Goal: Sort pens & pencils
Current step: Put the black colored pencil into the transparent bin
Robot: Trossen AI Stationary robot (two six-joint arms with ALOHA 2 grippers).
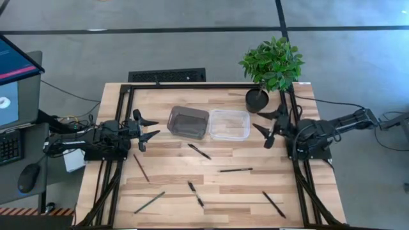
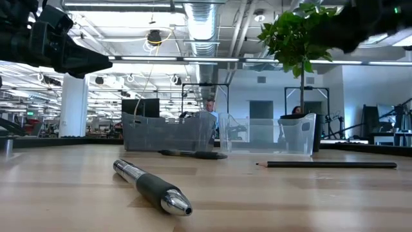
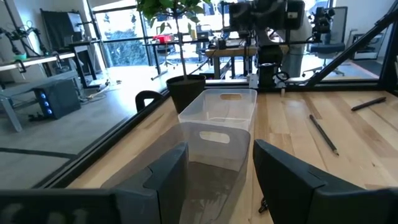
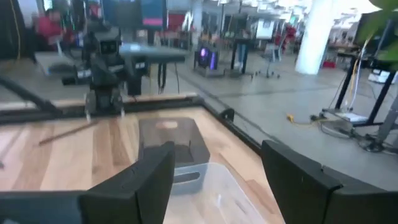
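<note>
From above, the grey bin (image 1: 188,122) and the clear bin (image 1: 229,124) sit side by side at the far middle of the counter (image 1: 166,99). The left gripper (image 1: 148,130) hangs just left of the grey bin, jaws spread and empty; the right gripper (image 1: 263,124) hangs just right of the clear bin, jaws spread and empty. Pens (image 1: 195,194) and pencils (image 1: 140,167) lie scattered on the counter nearer than the bins. A potted plant (image 1: 271,64) stands behind the clear bin.

At counter height, a pen (image 2: 151,187) lies nearest, a pencil (image 2: 328,165) beyond it, both before the bins.

The left wrist view faces both bins, with a pencil (image 3: 323,133) beside the clear bin (image 3: 221,124).
</note>
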